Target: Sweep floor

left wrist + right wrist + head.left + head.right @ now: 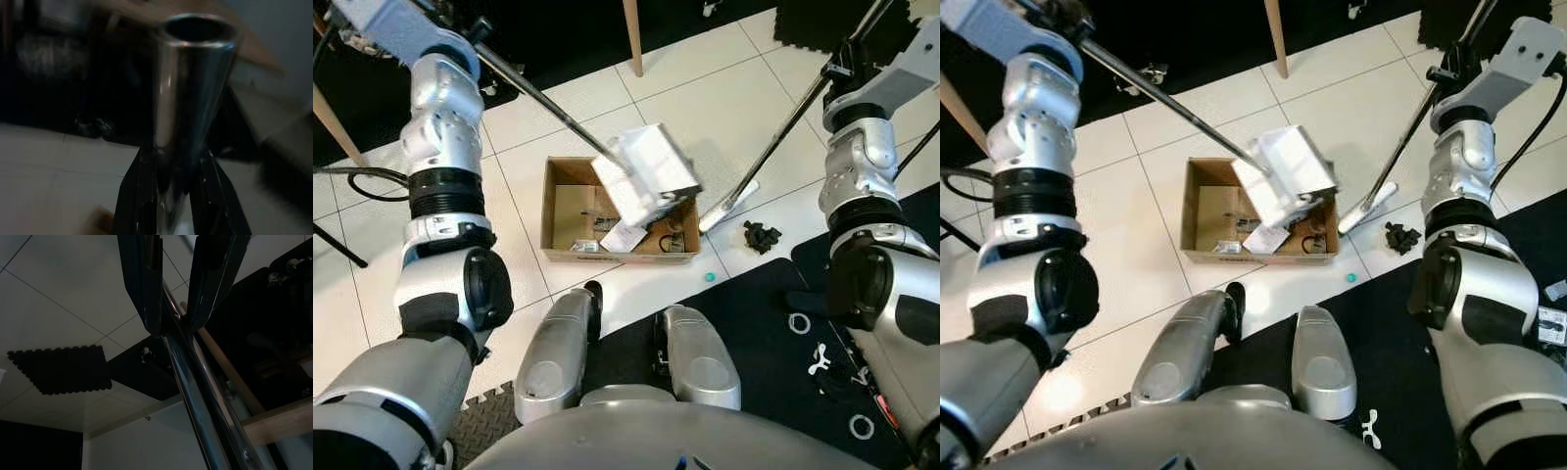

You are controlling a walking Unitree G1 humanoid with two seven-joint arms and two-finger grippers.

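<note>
A white dustpan (648,171) on a long metal pole (543,98) hangs tilted over an open cardboard box (570,211). My left gripper (171,161) is shut on that pole near its upper end, at the far left. The broom's white head (728,204) rests on the white tiles just right of the box. Its metal handle (793,122) rises to my right gripper (171,325), which is shut on it at the upper right. A small pile of black debris (762,236) lies on the tile to the right of the broom head.
The box holds scraps of paper and small bits. A tiny teal object (710,277) lies on the tile near the box's front right corner. Black foam mats (803,323) cover the floor at the right and front. A wooden leg (632,37) stands behind the box; cables (362,181) lie at the left.
</note>
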